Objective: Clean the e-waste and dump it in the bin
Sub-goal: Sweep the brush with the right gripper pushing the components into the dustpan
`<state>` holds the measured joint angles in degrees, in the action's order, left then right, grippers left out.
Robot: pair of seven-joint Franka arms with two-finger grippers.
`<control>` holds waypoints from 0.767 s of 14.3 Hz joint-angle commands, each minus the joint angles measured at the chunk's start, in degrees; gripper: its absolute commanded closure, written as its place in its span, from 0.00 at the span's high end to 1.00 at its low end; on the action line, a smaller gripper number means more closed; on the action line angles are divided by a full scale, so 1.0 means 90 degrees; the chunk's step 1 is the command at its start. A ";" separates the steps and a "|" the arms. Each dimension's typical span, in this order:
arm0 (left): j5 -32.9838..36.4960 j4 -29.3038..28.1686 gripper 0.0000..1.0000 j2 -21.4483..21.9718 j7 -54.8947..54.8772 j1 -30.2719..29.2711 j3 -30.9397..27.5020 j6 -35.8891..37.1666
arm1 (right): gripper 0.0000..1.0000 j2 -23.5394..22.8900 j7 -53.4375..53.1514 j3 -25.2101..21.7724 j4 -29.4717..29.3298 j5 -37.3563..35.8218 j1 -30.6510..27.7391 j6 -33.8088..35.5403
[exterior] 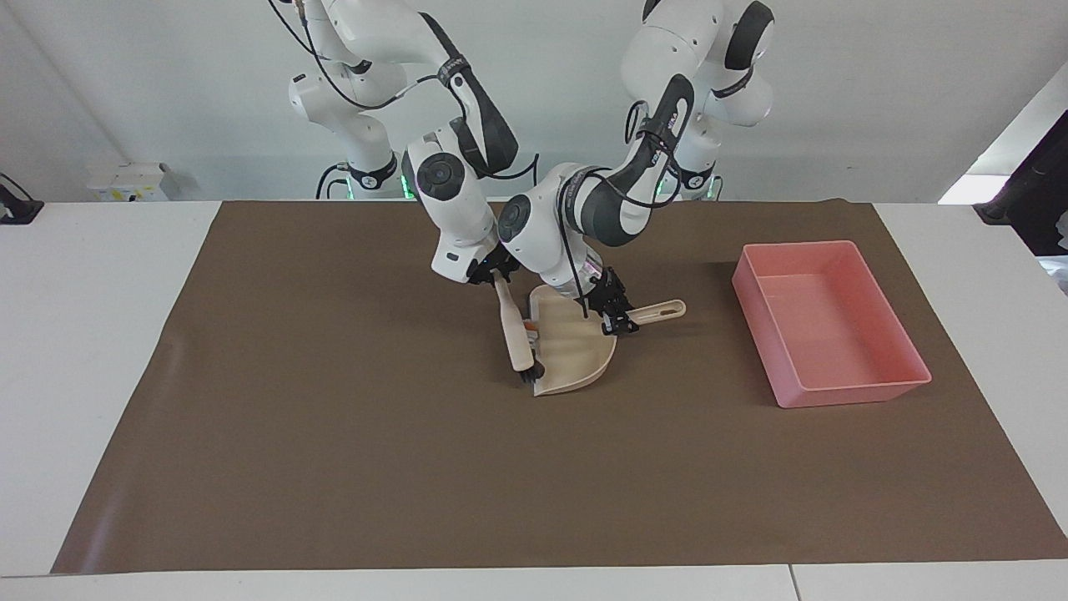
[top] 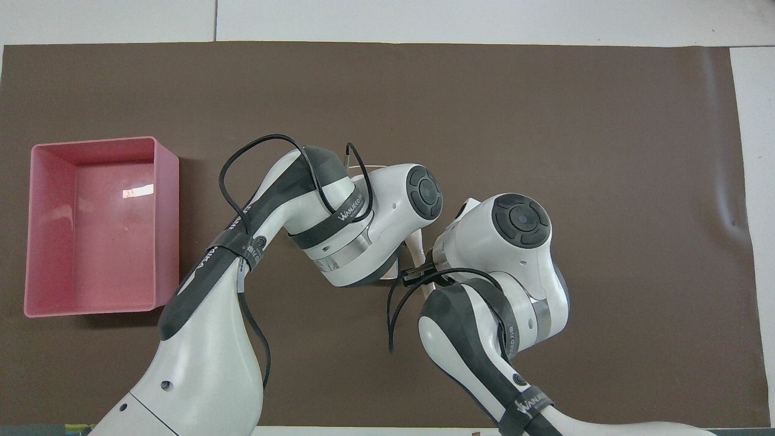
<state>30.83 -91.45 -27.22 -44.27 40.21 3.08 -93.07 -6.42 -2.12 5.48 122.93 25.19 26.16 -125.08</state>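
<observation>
My right gripper (exterior: 494, 274) is shut on the top of a beige brush (exterior: 516, 334). The brush slants down, and its black bristles (exterior: 530, 376) touch the mat at the open edge of the beige dustpan (exterior: 580, 351). My left gripper (exterior: 615, 315) is shut on the dustpan's handle (exterior: 661, 310). Of the e-waste, only a bit of the white and orange block (exterior: 531, 325) shows, between the brush and the dustpan's mouth. The dark brown block is hidden. The pink bin (exterior: 859, 386) (top: 167, 224) stands toward the left arm's end. In the overhead view the arms cover the left gripper and part of the right one.
A brown mat (exterior: 334, 417) covers most of the white table (exterior: 83, 334). Both forearms crowd together over the dustpan in the middle. Nothing lies in the bin.
</observation>
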 commanded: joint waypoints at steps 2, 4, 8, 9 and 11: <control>0.0071 0.0093 0.00 -0.0100 -0.0130 0.0141 -0.0069 0.0107 | 0.00 -0.0087 0.0800 0.0045 -0.0114 0.1155 0.0140 -0.0096; 0.0071 0.0083 0.00 -0.0100 -0.0110 0.0141 -0.0069 0.0097 | 0.00 -0.0077 0.0841 0.0045 -0.0134 0.1458 0.0150 -0.0096; 0.0051 0.0054 0.00 -0.0090 -0.0110 0.0112 -0.0069 0.0088 | 0.00 0.0108 0.0782 0.0026 -0.0212 0.1469 0.0111 0.0167; 0.0042 0.0044 0.00 -0.0090 -0.0139 0.0093 -0.0069 0.0097 | 0.00 0.0186 0.0772 0.0016 -0.0193 0.1449 0.0082 0.0245; 0.0022 -0.0072 0.00 -0.0071 -0.0169 0.0054 -0.0060 0.0059 | 0.00 0.0264 0.0695 0.0016 -0.0183 0.1381 0.0091 0.0362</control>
<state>30.86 -91.53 -27.57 -44.28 40.24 3.02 -93.04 -5.71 3.75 5.53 121.16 37.06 27.51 -123.45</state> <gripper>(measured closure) 0.665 0.736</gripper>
